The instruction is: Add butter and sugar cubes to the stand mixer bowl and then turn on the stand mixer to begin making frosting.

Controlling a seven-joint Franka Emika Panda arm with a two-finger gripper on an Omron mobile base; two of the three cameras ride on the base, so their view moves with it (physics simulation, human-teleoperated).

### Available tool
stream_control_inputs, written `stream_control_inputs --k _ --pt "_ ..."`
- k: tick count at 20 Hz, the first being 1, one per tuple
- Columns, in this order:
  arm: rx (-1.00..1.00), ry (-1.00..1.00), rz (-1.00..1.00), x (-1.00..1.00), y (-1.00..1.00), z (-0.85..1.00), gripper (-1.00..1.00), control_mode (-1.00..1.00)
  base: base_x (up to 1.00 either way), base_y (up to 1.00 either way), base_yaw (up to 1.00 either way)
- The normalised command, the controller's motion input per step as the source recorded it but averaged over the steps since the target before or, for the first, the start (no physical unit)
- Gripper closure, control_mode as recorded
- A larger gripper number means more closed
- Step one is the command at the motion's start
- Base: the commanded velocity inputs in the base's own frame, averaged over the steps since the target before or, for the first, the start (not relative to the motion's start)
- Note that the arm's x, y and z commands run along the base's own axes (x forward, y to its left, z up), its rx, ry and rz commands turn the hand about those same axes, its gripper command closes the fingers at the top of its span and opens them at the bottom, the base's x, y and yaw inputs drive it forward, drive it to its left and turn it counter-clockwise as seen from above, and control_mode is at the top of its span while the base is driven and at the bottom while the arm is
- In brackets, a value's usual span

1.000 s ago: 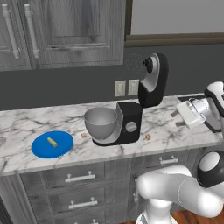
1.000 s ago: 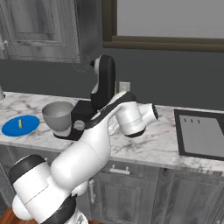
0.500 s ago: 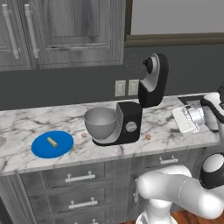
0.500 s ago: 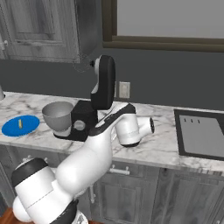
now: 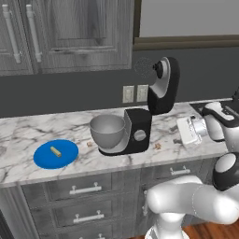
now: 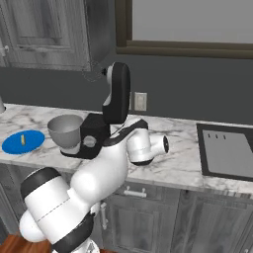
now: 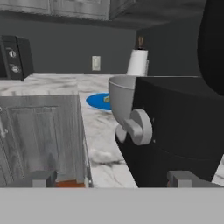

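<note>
Left base view: butter (image 5: 56, 151) on blue plate (image 5: 44, 158) near counter edge, stand mixer bowl (image 5: 108, 132) seated in stand mixer (image 5: 145, 116), head tilted up, sugar cubes (image 5: 158, 146) right of base, gripper (image 5: 179, 131) beside them, right base view: bare marble between mixer and sink (image 6: 228, 151), hand view: fingertips (image 7: 181, 178) spread, released, facing grey knob (image 7: 141, 127).

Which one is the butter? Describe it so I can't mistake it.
Start at the black mixer on the marble counter, then look left past the grey bowl to the round blue plate. The butter is the small pale-yellow stick lying on it, the plate's one item.
</note>
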Motion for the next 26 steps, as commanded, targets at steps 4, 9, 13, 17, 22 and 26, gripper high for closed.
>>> stream_control_inputs --k 4,9,13,17,22,26 --pt "0.00 0.02 0.00 0.26 0.05 -0.50 -1.00 -1.00 0.00 0.00 0.00" --pt "0.00 0.00 0.00 0.21 0.05 -0.39 -1.00 -1.00 0.00 0.00 0.00" --pt "0.00 0.00 0.00 0.17 0.00 -0.29 -1.00 -1.00 0.00 0.00 0.00" --pt "0.00 0.00 0.00 0.24 0.00 -0.24 -1.00 -1.00 0.00 0.00 0.00" --pt "0.00 0.00 0.01 0.35 0.00 -0.25 -1.00 -1.00 0.00 0.00 0.00" --pt "0.00 0.00 0.02 0.34 0.00 -0.22 -1.00 -1.00 0.00 0.00 0.00"
